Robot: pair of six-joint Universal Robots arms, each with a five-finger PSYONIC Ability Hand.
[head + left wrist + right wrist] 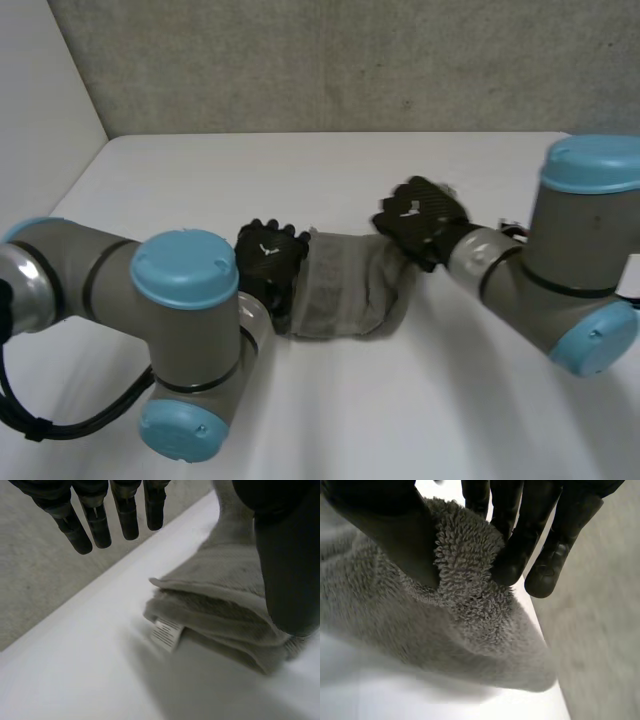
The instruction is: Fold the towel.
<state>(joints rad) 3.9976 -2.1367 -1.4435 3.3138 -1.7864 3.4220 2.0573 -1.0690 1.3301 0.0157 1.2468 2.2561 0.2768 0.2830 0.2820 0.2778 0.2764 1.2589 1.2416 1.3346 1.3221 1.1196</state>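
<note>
A grey towel (345,285) lies folded in a thick bundle on the white table (330,180). My left hand (268,258) moves at the towel's left end with fingers (92,517) straight and spread, its thumb (290,570) over the folded layers (220,605), at the other end from a white label (166,632). My right hand (420,220) is at the towel's right end, lifted a little. There its thumb (395,535) and fingers (520,550) pinch a ridge of the terry cloth (465,560).
The table's far edge (330,134) meets a grey wall (330,60). My left arm's elbow (185,340) fills the near left, my right arm's elbow (580,260) the right. Bare table lies behind and in front of the towel.
</note>
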